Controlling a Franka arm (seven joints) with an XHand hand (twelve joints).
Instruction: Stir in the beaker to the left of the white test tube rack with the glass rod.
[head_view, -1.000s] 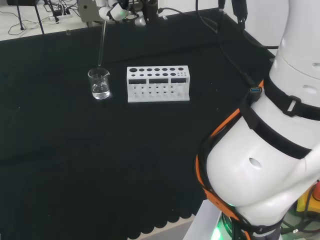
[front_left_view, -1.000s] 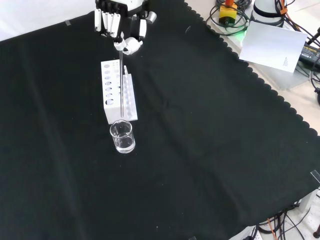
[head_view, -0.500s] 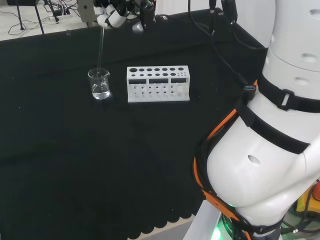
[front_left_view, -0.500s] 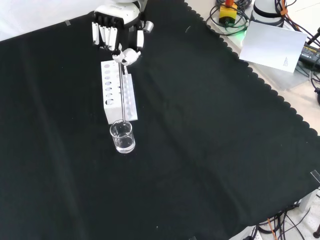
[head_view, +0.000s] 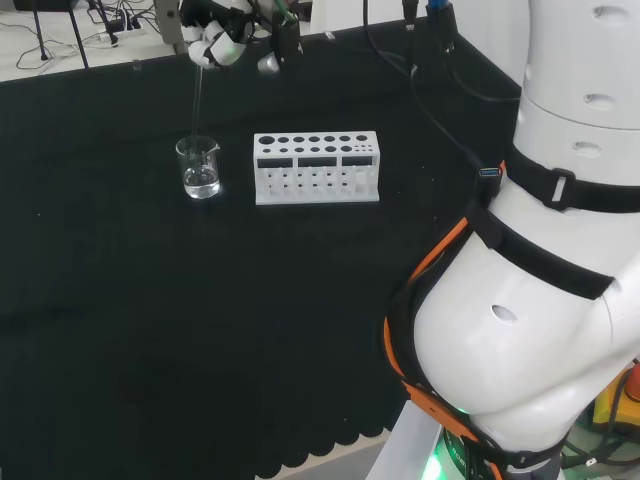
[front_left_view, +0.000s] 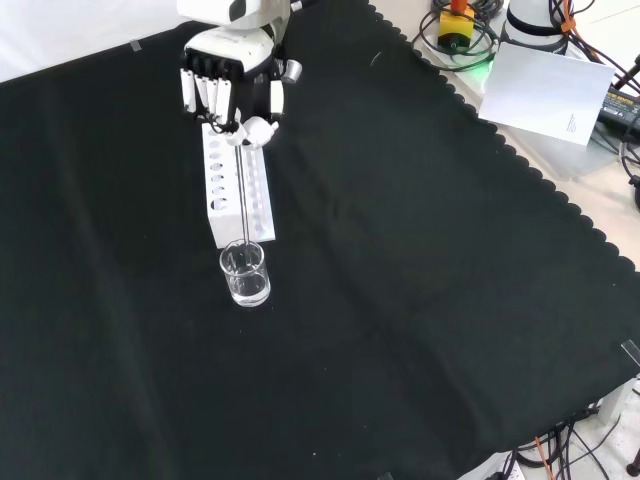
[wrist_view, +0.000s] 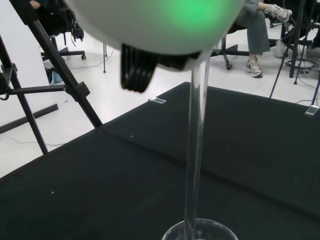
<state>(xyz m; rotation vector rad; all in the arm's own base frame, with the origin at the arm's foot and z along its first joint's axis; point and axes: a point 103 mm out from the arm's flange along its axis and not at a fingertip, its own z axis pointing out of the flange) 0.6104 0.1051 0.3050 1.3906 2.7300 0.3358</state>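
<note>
Head view: glass rod (head_view: 197, 100) is pinched upright by the robot hand (head_view: 215, 40), its tip at the beaker (head_view: 199, 166) left of the white rack (head_view: 316, 167). Front view: tip seemingly inside the rim. Wrist view: rod should be circled gently, kept off the glass wall.

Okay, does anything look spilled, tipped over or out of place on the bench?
Nothing stands out. The clear glass beaker stands upright beside the white test tube rack, no liquid shows on the black cloth, and the hand holds the glass rod upright over the beaker.
</note>
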